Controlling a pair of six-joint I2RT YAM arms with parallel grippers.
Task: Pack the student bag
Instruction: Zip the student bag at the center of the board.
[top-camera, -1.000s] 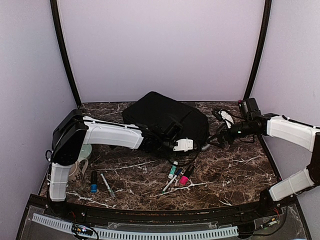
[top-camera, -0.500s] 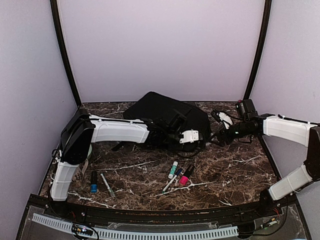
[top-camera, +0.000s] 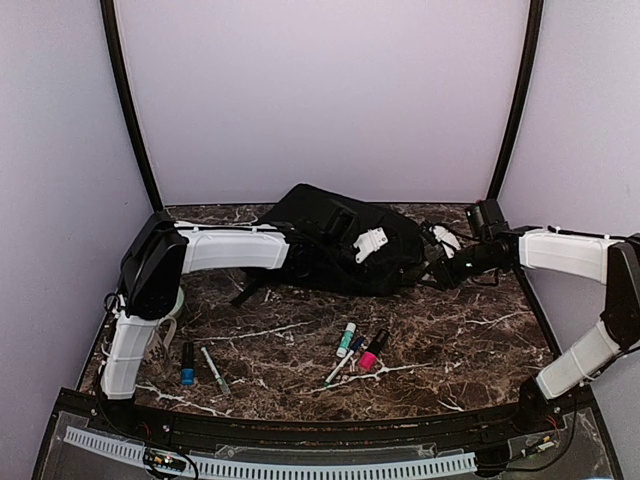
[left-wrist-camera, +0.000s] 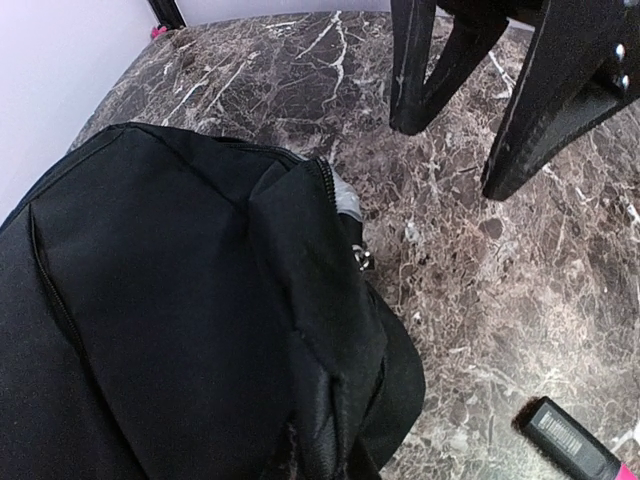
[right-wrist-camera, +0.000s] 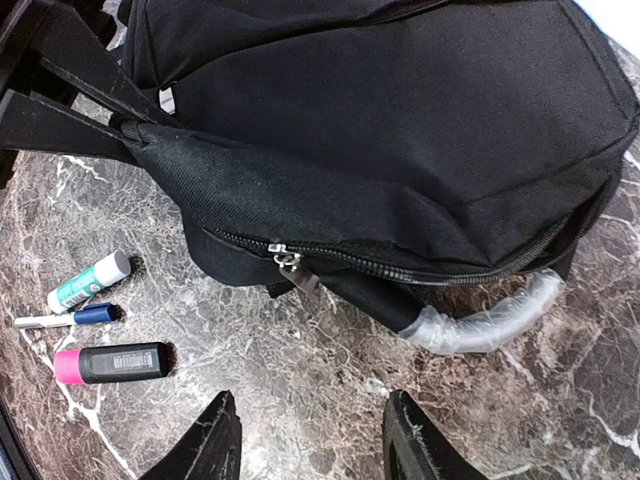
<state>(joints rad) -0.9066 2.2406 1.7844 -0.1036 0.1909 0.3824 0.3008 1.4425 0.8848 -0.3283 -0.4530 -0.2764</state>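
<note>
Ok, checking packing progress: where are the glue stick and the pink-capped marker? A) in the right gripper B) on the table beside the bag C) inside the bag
B: the glue stick and pink-capped marker lie on the marble table beside the student bag, and the right gripper is open and holds nothing.

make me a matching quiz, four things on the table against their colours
Things:
1 bag
2 glue stick
3 highlighter
4 pen

Colours:
a black with a pink end
b all black
c white with a blue cap
d white and green

Pairs: 1-b, 2-d, 3-a, 4-c
</note>
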